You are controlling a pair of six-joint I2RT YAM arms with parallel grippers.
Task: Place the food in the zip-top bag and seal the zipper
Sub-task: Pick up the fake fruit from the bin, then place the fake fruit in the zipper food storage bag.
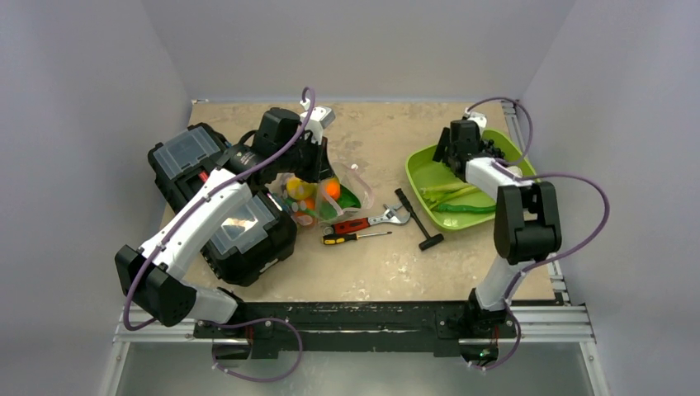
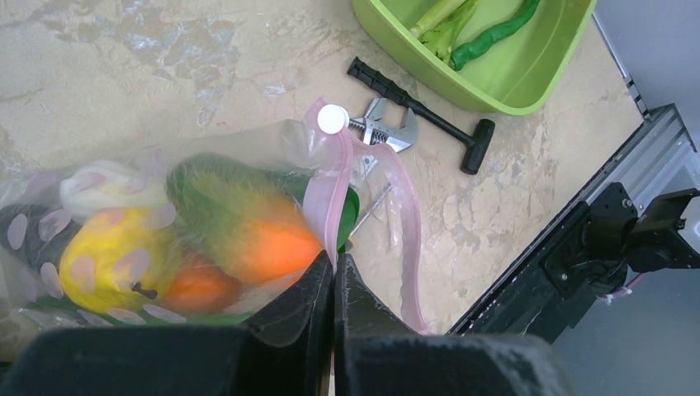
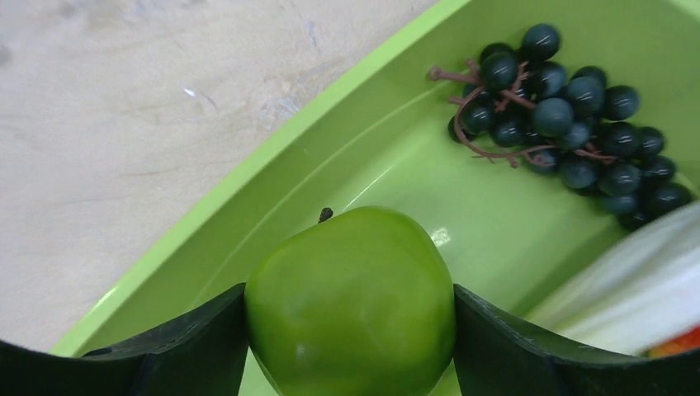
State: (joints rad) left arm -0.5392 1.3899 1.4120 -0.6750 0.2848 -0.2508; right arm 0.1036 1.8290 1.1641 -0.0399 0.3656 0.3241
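Right wrist view is showing my right hand (image 3: 351, 351) gripping the round green toy apple (image 3: 351, 297) low inside the lime-green plastic tray (image 3: 248, 165), near the dark grapes (image 3: 569, 115). My left hand (image 2: 334, 268) is closed, pinching the clear zip-top bag (image 2: 272, 144) at its pinkish-red zipper (image 2: 330, 186). The bag is lying on the counter (image 1: 371, 272), already partly filled. I am judging that loading is under way. Next, the apple is needing a lift and a carry to the bag mouth.

open: far table (image 1: 388, 124) strip | obstacles: wrench (image 1: 371, 221), screwdriver (image 1: 355, 238), hammer (image 1: 415, 216) between zip-top bag (image 1: 357, 188) and tray (image 1: 423, 158) | left: toolbox (image 1: 186, 153)
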